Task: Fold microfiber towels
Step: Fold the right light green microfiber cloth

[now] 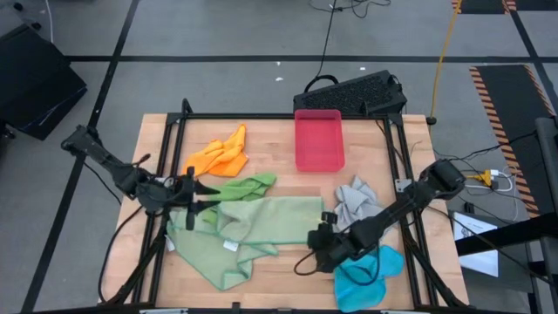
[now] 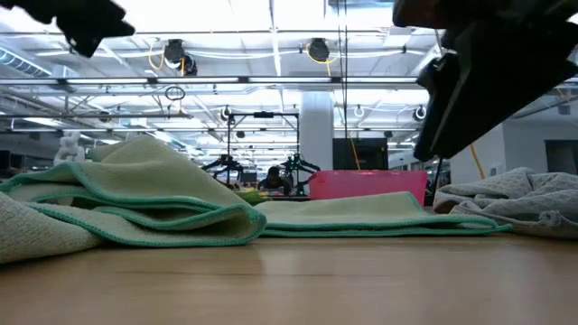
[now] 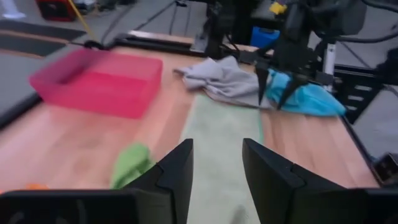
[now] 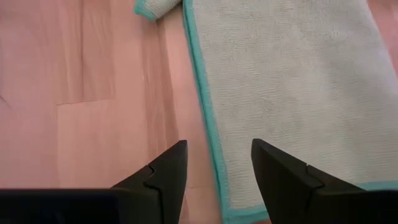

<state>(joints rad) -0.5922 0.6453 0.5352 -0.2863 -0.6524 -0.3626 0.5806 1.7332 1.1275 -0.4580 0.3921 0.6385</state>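
Pale sage towel (image 1: 253,228) lies partly spread on the surface (image 1: 288,187), rumpled beneath the left tool (image 1: 193,194), its teal-hemmed edge directly under the right tool (image 4: 214,163). Both tools stand parted, holding nothing. Judged soft, light and limp; best pinched at a hemmed corner. Bright green towel (image 1: 250,184) just beyond the left tool, orange towel (image 1: 223,155) farther off. Grey towel (image 1: 356,203) and blue towel (image 1: 366,272) flank the right tool

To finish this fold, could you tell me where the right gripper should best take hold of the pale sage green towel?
Probably at its teal-hemmed edge near the corner, where the pale sage green towel lies flat on bare table. The open right gripper straddles that hem, so come straight down from above.
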